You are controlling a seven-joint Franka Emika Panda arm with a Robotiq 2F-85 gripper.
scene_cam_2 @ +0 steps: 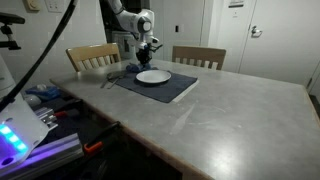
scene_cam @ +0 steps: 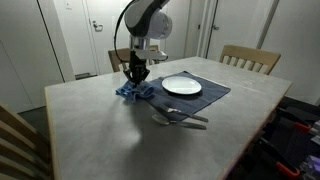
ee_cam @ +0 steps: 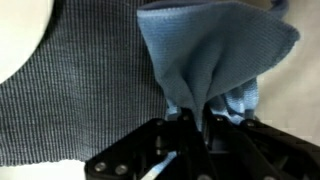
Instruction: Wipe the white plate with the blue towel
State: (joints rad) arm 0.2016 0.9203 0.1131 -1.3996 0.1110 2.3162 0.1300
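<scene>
1. Here's the gripper [scene_cam: 137, 74], down low over the far-left part of the grey surface [scene_cam: 90, 130], with the arm dropping almost straight onto it.
2. The fingers are pinched narrow on the blue towel [ee_cam: 215, 50]. In the wrist view the cloth gathers into a tight fold right between them and fans out beyond.
3. In an exterior view the blue towel [scene_cam: 135, 92] sits crumpled under the gripper at the left corner of the dark placemat [scene_cam: 208, 92].
4. The white plate [scene_cam: 182, 86] lies flat in the middle of that placemat, just right of the towel and apart from it.
5. The wrist view catches a slice of the plate's rim at top left, with placemat weave between it and the towel.
6. Cutlery [scene_cam: 180, 118] lies at the near edge of the placemat.
7. A wooden chair [scene_cam: 250, 58] stands at the far side.
</scene>
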